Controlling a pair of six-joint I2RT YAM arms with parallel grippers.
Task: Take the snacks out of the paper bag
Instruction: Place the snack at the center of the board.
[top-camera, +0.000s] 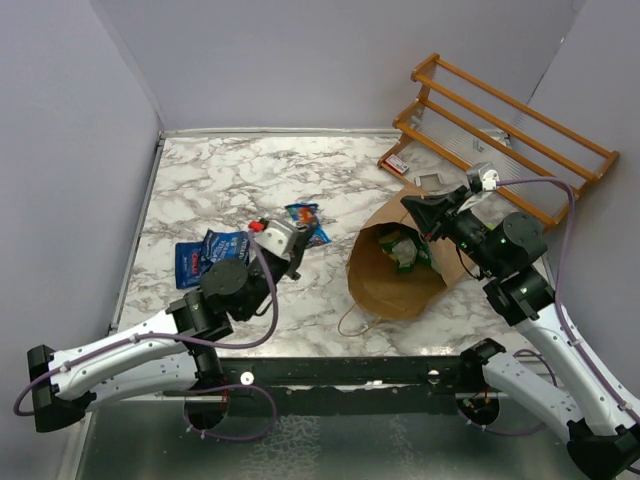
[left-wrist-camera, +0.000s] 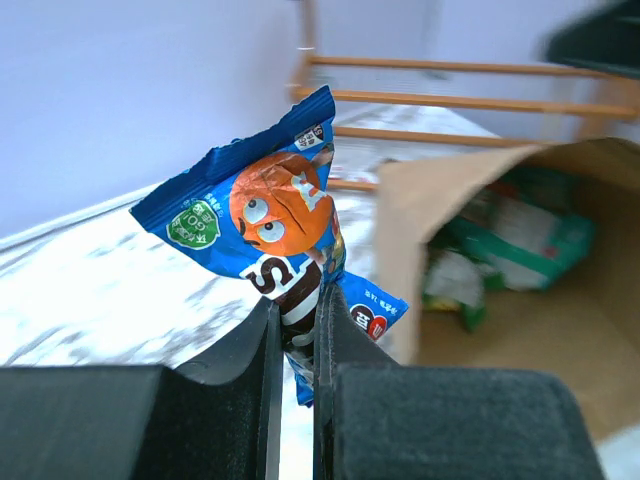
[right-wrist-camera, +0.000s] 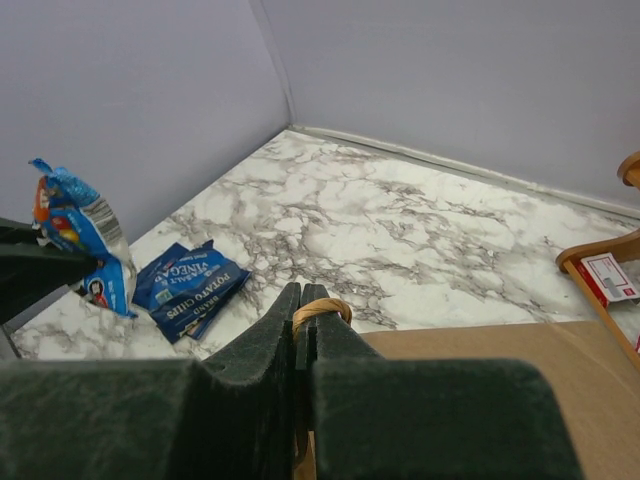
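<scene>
Left claw (left-wrist-camera: 297, 315) pinches a blue M&M's packet (left-wrist-camera: 270, 215) outside the paper bag (top-camera: 395, 290); right claw (right-wrist-camera: 302, 295) is clamped on its handle (right-wrist-camera: 326, 308). Blue chips packet (top-camera: 205, 255) lies on the table (top-camera: 220, 180); green packets (top-camera: 405, 250) left inside.

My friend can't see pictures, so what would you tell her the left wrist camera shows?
The left gripper holds a blue candy packet with an orange cartoon face, pinched across its lower middle. Beyond it the brown paper bag lies open with green packets inside, and a wooden rack stands farther back.
</scene>
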